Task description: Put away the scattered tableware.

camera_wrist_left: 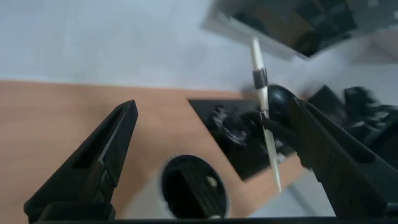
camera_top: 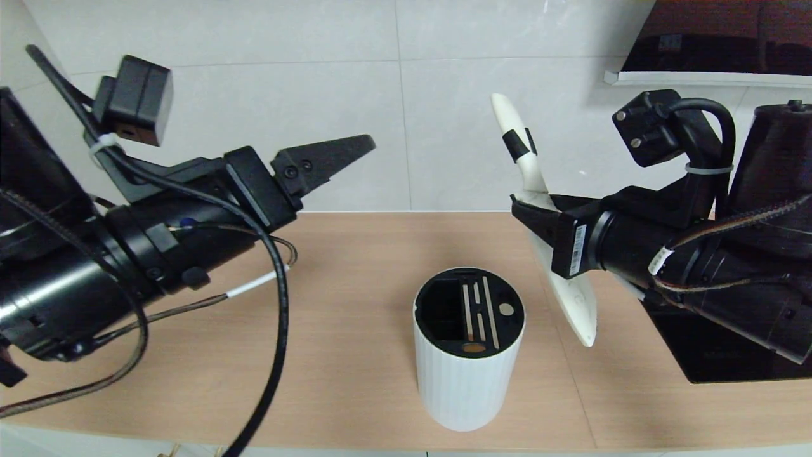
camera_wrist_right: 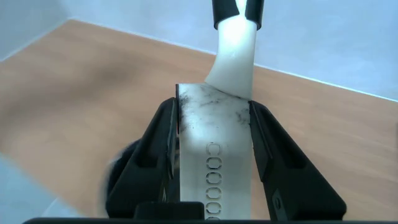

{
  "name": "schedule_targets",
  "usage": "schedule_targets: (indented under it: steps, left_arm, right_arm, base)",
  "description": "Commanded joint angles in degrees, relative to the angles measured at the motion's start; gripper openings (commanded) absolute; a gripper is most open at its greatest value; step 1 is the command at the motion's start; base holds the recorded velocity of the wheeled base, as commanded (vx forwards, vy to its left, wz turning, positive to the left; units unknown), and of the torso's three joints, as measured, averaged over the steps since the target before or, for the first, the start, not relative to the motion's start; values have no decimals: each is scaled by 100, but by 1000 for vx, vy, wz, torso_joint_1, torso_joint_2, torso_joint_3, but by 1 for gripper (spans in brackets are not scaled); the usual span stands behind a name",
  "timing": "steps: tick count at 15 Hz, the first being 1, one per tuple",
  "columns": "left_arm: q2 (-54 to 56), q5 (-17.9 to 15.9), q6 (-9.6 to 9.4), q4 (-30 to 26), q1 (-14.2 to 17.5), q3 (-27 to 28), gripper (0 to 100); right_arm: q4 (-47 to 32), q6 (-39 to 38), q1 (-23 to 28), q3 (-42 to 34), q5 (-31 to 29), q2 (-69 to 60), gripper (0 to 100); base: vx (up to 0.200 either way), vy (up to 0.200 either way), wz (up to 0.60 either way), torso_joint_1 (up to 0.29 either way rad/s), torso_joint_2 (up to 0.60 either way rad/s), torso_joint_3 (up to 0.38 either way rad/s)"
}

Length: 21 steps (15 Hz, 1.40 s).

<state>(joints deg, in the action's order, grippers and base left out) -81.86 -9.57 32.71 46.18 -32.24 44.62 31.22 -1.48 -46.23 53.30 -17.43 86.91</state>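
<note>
Wooden counter (camera_top: 355, 254) with white holder (camera_top: 468, 374); right gripper (camera_wrist_right: 213, 118) tight around half-hidden white knife (camera_top: 574, 304), left gripper (camera_wrist_left: 210, 107) wide open.

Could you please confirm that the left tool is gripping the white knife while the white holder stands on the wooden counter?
Not quite. The head view shows the right tool gripping the white knife; the left tool is open and holds nothing. The white holder does stand on the wooden counter.
</note>
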Motion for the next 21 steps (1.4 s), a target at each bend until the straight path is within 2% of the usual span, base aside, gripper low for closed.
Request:
schedule_targets:
  steps: [1,3,4,6,9,11,12,15,16,17,19,21]
  left_arm:
    - [-445,-54,280,374,-335,-173,100]
    - [-621,-203,324,946,-362,-331,100]
    - [-700,-326,324,1218,-502,-472,100]
    - [-867,-361,306,1341,-766,-472,100]
    - [-1157,-335,78,1702,-959,-454,100]
    - [-1218,-309,-107,1781,-977,-454,100]
    - [-1227,-291,-124,1781,-977,-445,100]
    - [-972,263,-151,1772,-942,-630,100]
    - [-928,342,-151,1772,-906,-726,100]
    - [-779,315,-151,1772,-757,-937,100]
    - [-893,78,-151,1772,-775,-902,100]
    - [-1245,17,-115,1842,-775,-797,100]
  right_arm:
    - [7,-2,-246,-21,3,2,0]
    - [7,-2,-343,-47,3,98,0]
    - [7,-2,-370,-56,3,169,0]
    - [7,-2,-493,-91,3,195,0]
    - [16,-2,-633,-162,3,186,0]
    - [16,-11,-721,-214,12,177,0]
    - [16,-2,-739,-232,12,177,0]
    - [60,-2,-844,-346,12,177,0]
    - [60,-2,-844,-346,12,186,0]
    - [68,-2,-853,-338,38,204,0]
    - [77,-19,-906,-346,29,195,0]
    - [77,-19,-906,-355,21,169,0]
  base:
    - [0,0,0,0,0,0]
    - [0,0,0,0,0,0]
    - [0,0,0,0,0,0]
    - [0,0,0,0,0,0]
    - [0,0,0,0,0,0]
    - [0,0,0,0,0,0]
    - [0,0,0,0,0,0]
    - [0,0,0,0,0,0]
    - [0,0,0,0,0,0]
    - [0,0,0,0,0,0]
    - [0,0,0,0,0,0]
    - [0,0,0,0,0,0]
